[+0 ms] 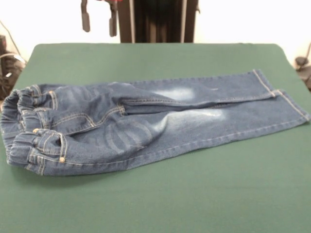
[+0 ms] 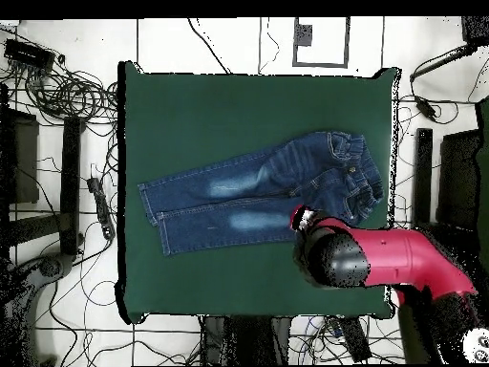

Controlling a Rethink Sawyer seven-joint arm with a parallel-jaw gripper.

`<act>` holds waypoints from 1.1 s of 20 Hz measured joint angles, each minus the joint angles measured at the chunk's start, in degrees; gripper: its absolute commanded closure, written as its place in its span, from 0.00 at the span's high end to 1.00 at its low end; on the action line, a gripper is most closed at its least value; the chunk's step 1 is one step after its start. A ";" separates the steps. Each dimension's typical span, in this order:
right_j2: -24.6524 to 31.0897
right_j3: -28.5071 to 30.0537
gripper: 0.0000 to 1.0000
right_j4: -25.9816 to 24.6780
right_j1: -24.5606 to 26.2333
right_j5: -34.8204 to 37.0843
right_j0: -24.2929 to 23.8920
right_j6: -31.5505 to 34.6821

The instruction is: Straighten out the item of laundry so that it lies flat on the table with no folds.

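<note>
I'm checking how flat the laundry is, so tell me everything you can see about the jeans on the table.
The jeans are small, blue denim, with tan stitching, faded whitish thigh patches and a gathered elastic waistband. They lie lengthwise on the green table, both legs stretched out side by side and touching, hems not quite even. The waist end is bunched and puffed up, with creases around the seat, so they are not fully flat. Nothing touches them but the table; the gripper hangs above their far side.

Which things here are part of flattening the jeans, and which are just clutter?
Part of the job:
- jeans
- green table
- gripper, raised above the jeans' far side, fingers apart

Just lying about:
- cables on the floor beside the table
- black stand beyond the table
</note>
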 measured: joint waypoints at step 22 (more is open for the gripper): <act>-15.55 2.91 1.00 4.71 5.12 -9.49 17.91 0.19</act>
